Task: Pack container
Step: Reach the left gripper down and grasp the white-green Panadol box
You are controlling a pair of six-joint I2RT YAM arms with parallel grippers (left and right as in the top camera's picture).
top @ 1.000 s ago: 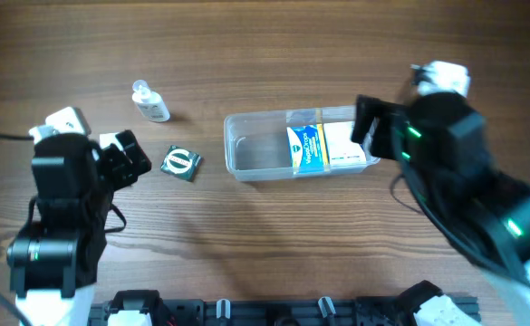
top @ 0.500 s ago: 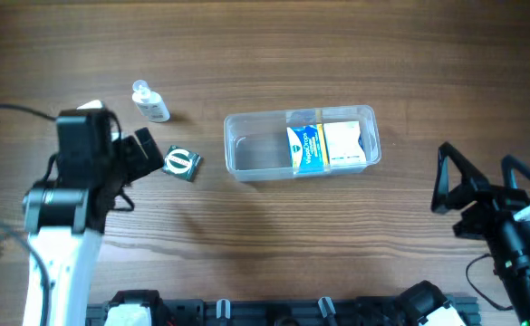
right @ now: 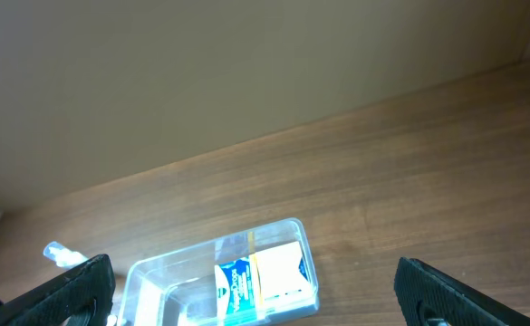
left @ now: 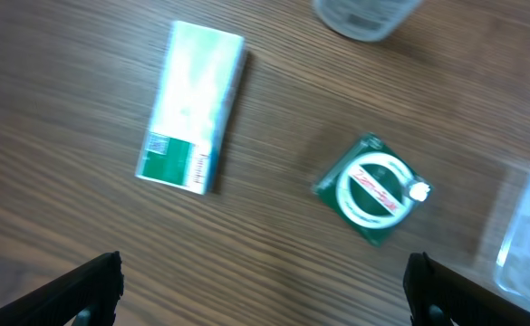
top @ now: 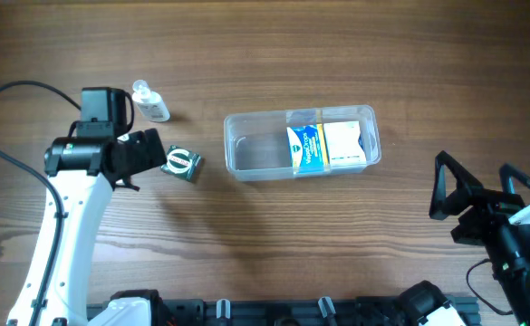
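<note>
Clear plastic rectangular tub, the container (top: 257, 156), mid wooden desk (top: 274, 54); its right half holds a blue-and-white carton (top: 306, 147) and a pale box (top: 344, 143). Loose items: green square packet (left: 373, 190), green-and-white box (left: 192, 107); above them the left end effector (left: 263, 288), fingers spread, empty. Well off to the right, the right end effector (top: 475, 195), likewise spread, empty. Step judged: fetching the next item; descend, clamp the green-and-white box.

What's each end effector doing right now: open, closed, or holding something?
Left end effector: open, holding nothing.
Right end effector: open, holding nothing.

Wood table (top: 265, 54), container (top: 257, 156), bottle (top: 152, 105), packet (top: 181, 163), box (left: 192, 109)
</note>
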